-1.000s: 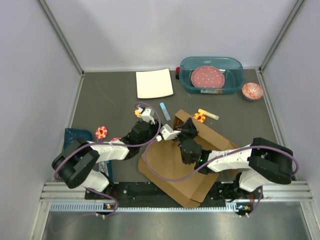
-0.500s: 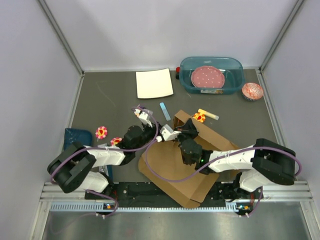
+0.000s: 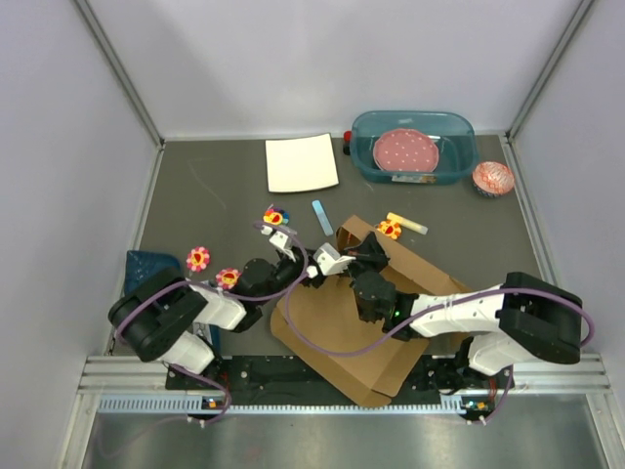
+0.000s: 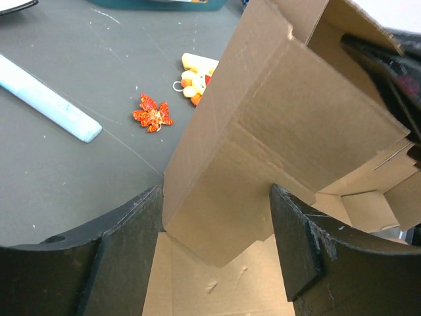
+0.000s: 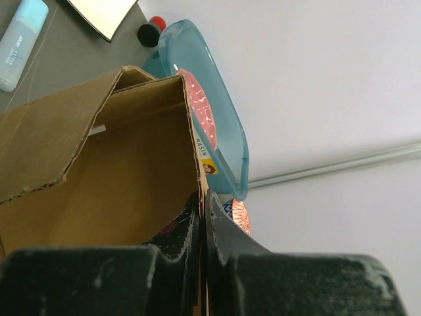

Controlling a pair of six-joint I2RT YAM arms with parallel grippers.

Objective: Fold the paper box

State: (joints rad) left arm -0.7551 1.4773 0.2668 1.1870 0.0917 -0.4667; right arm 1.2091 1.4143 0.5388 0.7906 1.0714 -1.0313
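**Left gripper (image 4: 214, 217) spread wider, arm drawn back**

The brown corrugated paper box (image 3: 337, 327) lies half raised, with one wall standing between the spread left fingers (image 4: 131, 230) (not touching, it seems). The right gripper (image 5: 202, 210) pinches a raised flap. It should hold firm while the left pushes this wall upright along its crease.

Our left hand (image 4: 216, 224) stands wide open — its two fingers (image 4: 125, 250) spread well apart, the arm stretched low and forward. Our right hand (image 5: 203, 224) is pinched tight on a wall of the paper box (image 5: 118, 178), fingertips (image 5: 189, 234) pressed together, just beside the left hand, its arm bent inward.
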